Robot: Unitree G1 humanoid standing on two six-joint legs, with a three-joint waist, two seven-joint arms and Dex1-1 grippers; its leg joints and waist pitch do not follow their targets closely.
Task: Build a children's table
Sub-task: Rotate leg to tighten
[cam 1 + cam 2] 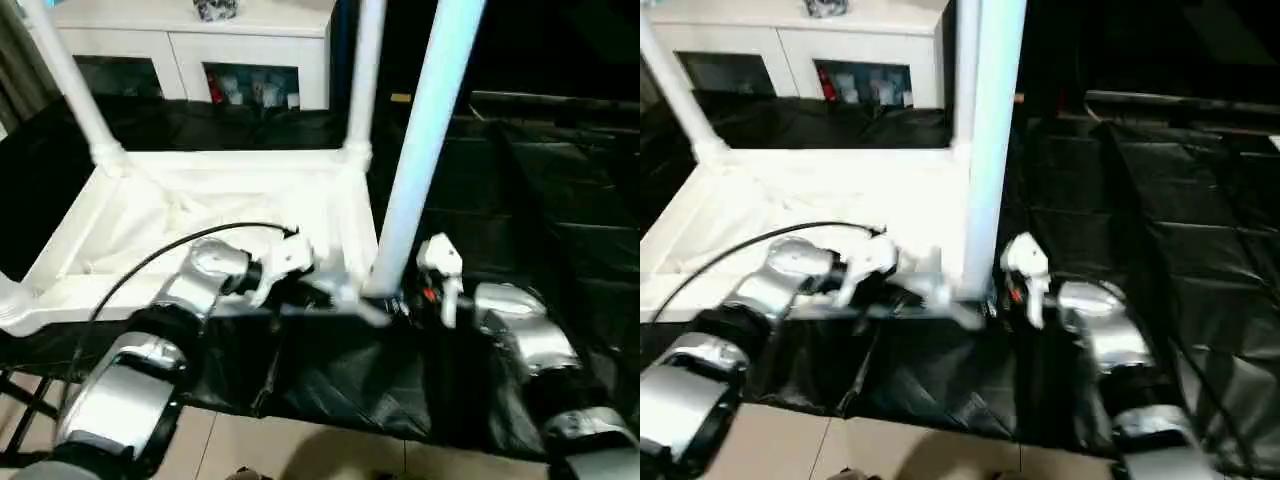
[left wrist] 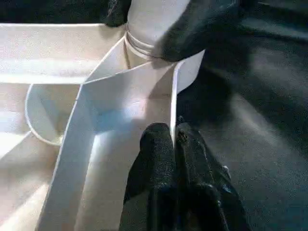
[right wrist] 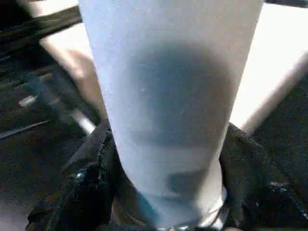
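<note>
On the black desk lies my tabletop, upside down. My left tool pinches its near rim. My right tool wraps around a leg standing at the near corner.

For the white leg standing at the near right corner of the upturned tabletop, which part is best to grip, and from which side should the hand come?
Grip the near leg low on its round shaft, just above the corner socket, coming from the outer right side over the black sheet. The shaft is smooth and uniform and stands nearly upright, and the tabletop walls block its inner side. The right hand already holds it so.
</note>
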